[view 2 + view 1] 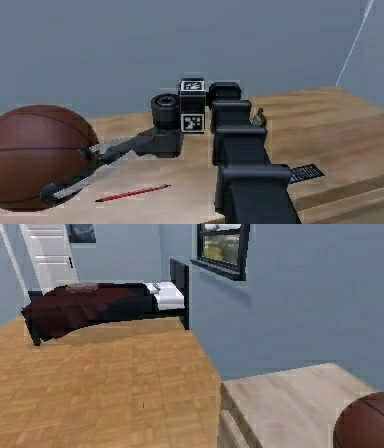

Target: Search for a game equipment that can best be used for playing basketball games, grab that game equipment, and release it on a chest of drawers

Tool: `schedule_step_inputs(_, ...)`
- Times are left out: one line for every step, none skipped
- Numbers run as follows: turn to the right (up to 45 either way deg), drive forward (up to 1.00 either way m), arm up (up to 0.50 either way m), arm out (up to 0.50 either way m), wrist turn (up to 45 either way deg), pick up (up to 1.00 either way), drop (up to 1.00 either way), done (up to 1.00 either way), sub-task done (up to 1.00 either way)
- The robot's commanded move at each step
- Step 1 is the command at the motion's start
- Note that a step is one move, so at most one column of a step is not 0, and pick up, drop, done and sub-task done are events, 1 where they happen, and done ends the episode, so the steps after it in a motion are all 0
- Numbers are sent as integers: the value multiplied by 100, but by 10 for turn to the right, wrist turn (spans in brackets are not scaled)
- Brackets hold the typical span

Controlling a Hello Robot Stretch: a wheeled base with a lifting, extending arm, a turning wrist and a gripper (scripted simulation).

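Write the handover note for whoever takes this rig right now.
Gripper: at the basketball; cannot tell whether it holds it.
Basketball: at the arm side view's left, over the wooden top, with a red pencil nearby.
Done: ball found, arm out to it.
Left: confirm the grasp, then release the ball on a chest of drawers. I cannot tell whether this wooden top is one.

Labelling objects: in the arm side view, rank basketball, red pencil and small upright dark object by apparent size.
1. basketball
2. red pencil
3. small upright dark object, though farther from the camera
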Motion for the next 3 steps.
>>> schedule_step_inputs(0,0,0,0,450,0,0,0,0)
schedule_step_inputs(0,0,0,0,360,0,0,0,0)
schedule_step_inputs(0,0,-12,0,0,0,0,0,0)
